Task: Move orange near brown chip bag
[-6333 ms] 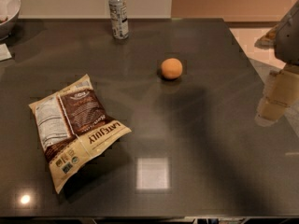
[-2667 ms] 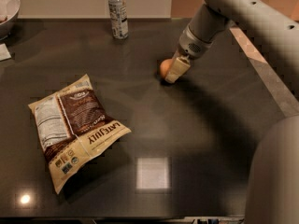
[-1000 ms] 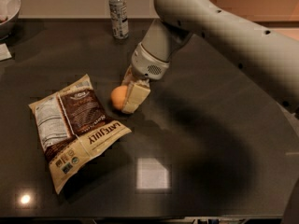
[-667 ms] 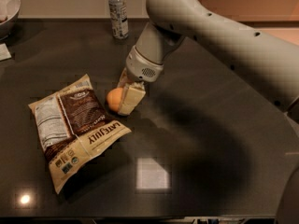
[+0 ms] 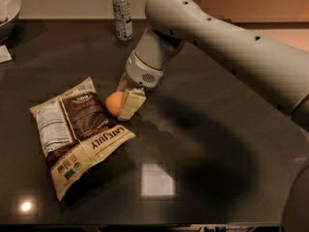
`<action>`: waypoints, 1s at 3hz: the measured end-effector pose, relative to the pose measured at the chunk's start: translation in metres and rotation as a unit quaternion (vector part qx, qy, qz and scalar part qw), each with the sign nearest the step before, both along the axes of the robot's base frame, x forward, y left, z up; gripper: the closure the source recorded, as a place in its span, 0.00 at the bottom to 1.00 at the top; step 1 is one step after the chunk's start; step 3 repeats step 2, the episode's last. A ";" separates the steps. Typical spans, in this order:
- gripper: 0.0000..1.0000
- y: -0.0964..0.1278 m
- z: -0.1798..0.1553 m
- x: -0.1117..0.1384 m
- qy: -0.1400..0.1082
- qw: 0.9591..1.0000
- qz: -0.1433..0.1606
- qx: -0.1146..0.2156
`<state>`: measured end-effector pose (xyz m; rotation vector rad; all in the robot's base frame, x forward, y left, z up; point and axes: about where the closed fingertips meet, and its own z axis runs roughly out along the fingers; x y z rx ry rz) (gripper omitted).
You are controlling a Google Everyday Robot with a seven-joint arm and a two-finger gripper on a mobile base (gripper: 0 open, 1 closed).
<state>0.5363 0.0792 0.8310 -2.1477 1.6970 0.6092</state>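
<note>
Left of the desk's [image 5: 217, 158] middle, far from every corner, the orange [image 5: 113, 104] rests against the gripper [image 5: 121, 103], its jaws open, just beside the brown chip bag [image 5: 77, 129].

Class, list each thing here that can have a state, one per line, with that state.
gripper: open, against the orange, beside the bag's right edge.
orange: resting against the gripper, next to the brown chip bag.
brown chip bag: lying flat, label side up.
bottle: standing upright.
</note>
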 end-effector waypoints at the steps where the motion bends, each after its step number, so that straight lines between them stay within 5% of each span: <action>1: 0.00 0.001 -0.001 0.000 0.001 1.000 0.001 0.000; 3: 0.00 0.001 -0.001 0.000 0.001 1.000 0.001 0.000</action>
